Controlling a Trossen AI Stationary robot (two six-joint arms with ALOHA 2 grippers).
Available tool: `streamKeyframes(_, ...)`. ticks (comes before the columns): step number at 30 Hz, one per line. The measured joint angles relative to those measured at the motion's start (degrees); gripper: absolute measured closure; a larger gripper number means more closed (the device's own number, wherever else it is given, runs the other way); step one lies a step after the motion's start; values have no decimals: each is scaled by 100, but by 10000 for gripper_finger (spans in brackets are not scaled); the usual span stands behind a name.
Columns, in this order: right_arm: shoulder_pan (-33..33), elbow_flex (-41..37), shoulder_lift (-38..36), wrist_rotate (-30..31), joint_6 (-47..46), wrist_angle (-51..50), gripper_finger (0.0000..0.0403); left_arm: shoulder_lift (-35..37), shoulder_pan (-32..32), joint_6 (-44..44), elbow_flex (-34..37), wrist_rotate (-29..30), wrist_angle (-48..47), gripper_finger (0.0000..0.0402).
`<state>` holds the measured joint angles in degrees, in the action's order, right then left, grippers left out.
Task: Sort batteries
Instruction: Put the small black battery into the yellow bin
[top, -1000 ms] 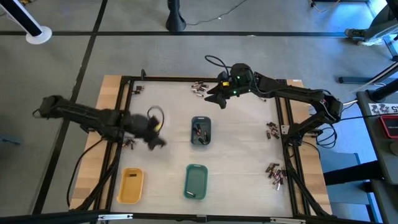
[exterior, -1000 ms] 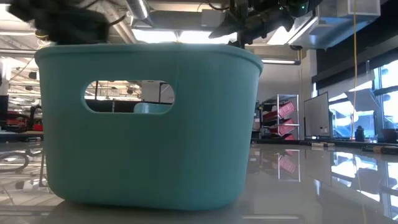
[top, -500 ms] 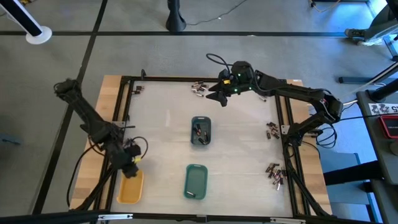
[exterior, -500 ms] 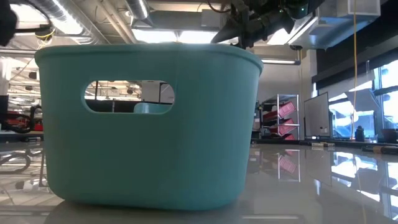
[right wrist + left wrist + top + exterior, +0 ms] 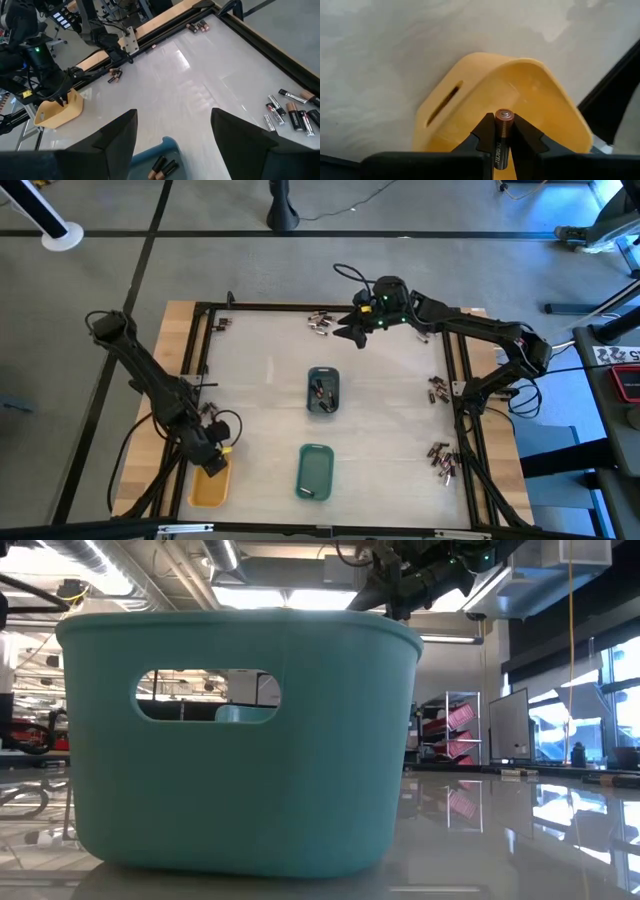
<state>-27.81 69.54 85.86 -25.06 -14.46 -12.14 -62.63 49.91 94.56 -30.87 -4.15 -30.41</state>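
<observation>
On the pale, smooth table top (image 5: 270,395) with its dark metal frame, the landmark is the grey-blue oblong plastic tray (image 5: 322,389) near the middle. On the near side of it stands a teal-green oblong plastic tray (image 5: 315,471), which fills the low view, and toward the near left corner stands a yellow oblong plastic tray (image 5: 209,480).

The left gripper (image 5: 214,455) hangs just over the far end of the yellow tray, so it lies to the near left of the grey-blue tray. Its fingers (image 5: 481,135) are closed on one copper-and-black cylindrical battery (image 5: 502,135). In the left wrist view, the long axis of this battery runs along the fingers, with its copper end facing the camera and its black end pointing out toward the yellow tray's hollow directly in front of it. The coming move is probably the release, and it depends on this: the tray lies straight ahead of the battery's tip, so a small descent and an opening should be enough.

The right gripper (image 5: 348,332) waits beyond the grey-blue tray, near the far edge of the table, with its fingers (image 5: 112,137) apart and holding nothing.

Several small copper-and-black batteries (image 5: 162,166) lie inside the grey-blue tray. A loose group of small dark and silvery batteries (image 5: 320,322) lies at the far edge, just beside the right gripper. Other small groups of batteries (image 5: 437,387) lie along the right side of the table.
</observation>
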Motion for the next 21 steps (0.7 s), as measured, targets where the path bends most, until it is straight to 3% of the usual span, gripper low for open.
streamKeyframes(9,0,0,0,46,93,-1,149,-218,0,-22,0,-250,-44,363)
streamKeyframes(21,-46,2,0,0,156,-9,149,-225,0,-68,0,-284,-15,293)
